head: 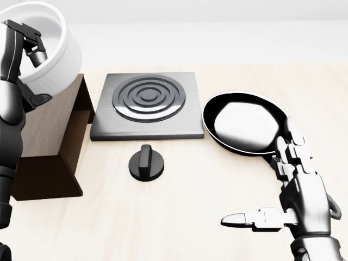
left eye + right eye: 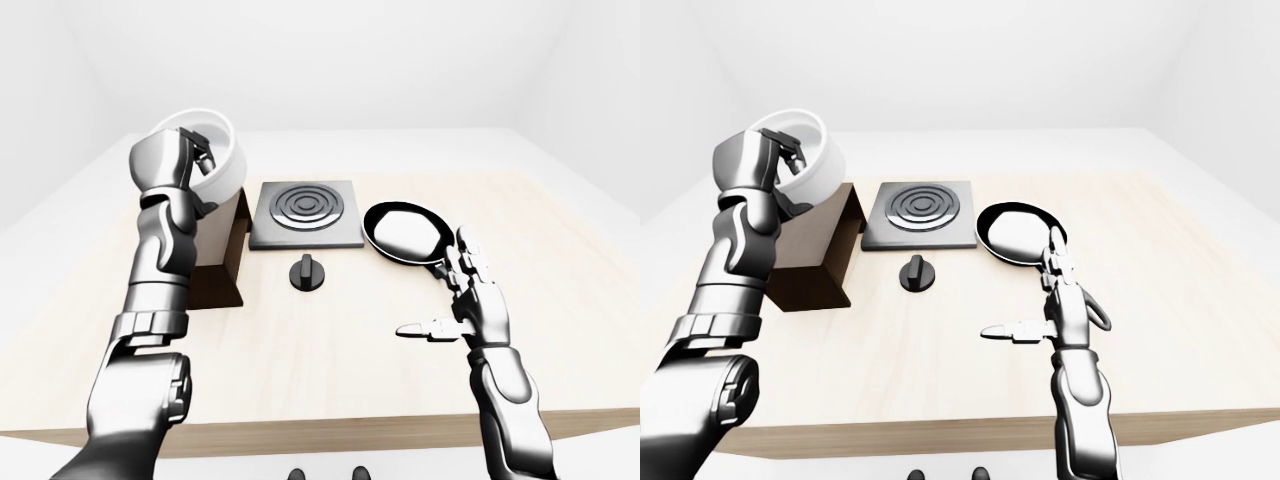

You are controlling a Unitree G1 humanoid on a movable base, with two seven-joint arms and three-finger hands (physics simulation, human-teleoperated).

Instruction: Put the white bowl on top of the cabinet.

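The white bowl (image 1: 54, 51) is tilted and held up over the dark brown cabinet (image 1: 49, 130) at the left of the head view. My left hand (image 1: 27, 46) is shut on the bowl's rim, with fingers inside it. In the left-eye view the bowl (image 2: 225, 165) sits just above the cabinet's top (image 2: 222, 245); whether it touches the top I cannot tell. My right hand (image 1: 277, 190) is open and empty, fingers spread, low on the right over the table, just below the frying pan.
A black frying pan (image 1: 244, 122) lies right of a square stove plate (image 1: 148, 106) with concentric rings. A round black knob (image 1: 145, 163) sits below the plate. The light wooden table (image 2: 330, 370) ends near the bottom of the eye views.
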